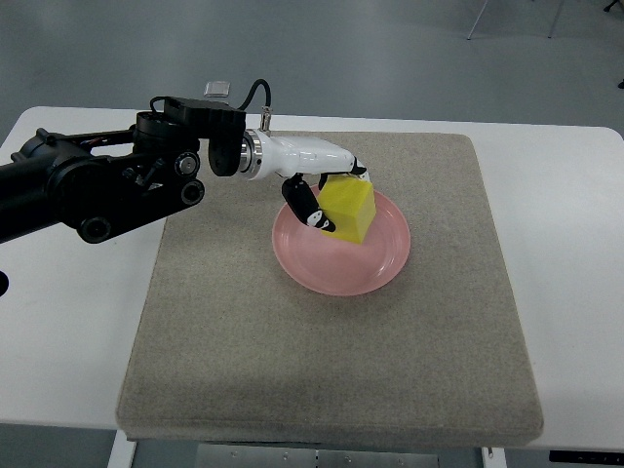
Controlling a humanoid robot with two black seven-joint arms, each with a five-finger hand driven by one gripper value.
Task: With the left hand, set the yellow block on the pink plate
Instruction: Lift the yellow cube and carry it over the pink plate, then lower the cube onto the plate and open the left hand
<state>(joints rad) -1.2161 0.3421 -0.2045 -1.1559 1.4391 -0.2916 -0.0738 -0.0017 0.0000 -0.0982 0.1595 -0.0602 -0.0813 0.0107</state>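
White rectangular table (570, 244) fills most of the view, its left and right sides cut off by the picture's borders. On it lies a large square grey-beige felt mat (322, 361), all four edges visible, with wide bare mat toward the near side and to the right. Black jointed left arm (88, 185) comes in from the left edge, its upper part cut off there, ending in a white-shelled left hand (317, 180) with black fingertips. Round pink plastic plate (341, 244) sits on the far half of the mat, well clear of the mat's edges; its far-left rim is hidden under the hand. Yellow foam block (351, 210) is over the plate's far-middle part, tilted, pinched between the hand's fingers: one black-tipped finger (314, 214) presses its left face, others lie along its top edge. Can't tell whether the block's underside touches the plate. The hand covers the block's far side.
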